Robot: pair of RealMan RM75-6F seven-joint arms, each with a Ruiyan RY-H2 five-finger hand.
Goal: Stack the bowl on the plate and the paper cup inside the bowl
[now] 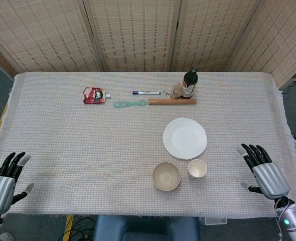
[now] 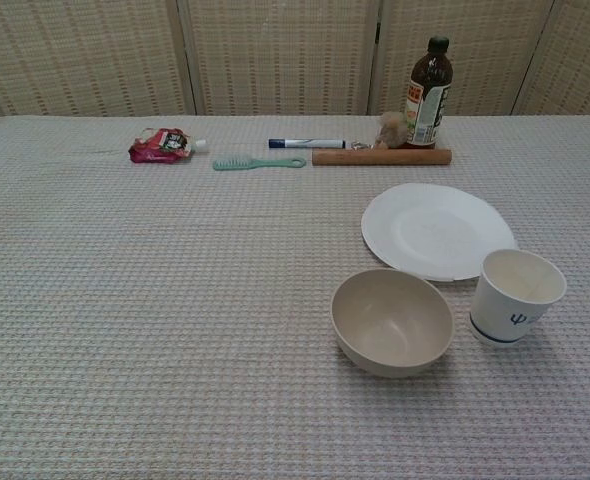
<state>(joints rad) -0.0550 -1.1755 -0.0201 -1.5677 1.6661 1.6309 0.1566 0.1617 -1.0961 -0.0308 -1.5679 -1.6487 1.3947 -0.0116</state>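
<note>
Left hand, right hand — head view only — fingers spread

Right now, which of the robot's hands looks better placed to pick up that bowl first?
Probably the right hand. The bowl, paper cup and plate all sit on the robot's right half of the table, while the left hand rests at the far left edge. Both hands are open.

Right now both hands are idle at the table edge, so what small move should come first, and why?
Probably reach the right hand toward the bowl. The bowl sits on the cloth just in front of the plate, which is bare, and the cup stands upright beside the bowl, so the bowl has to go first. The right hand is open and lies nearer to it than the left hand.
</note>
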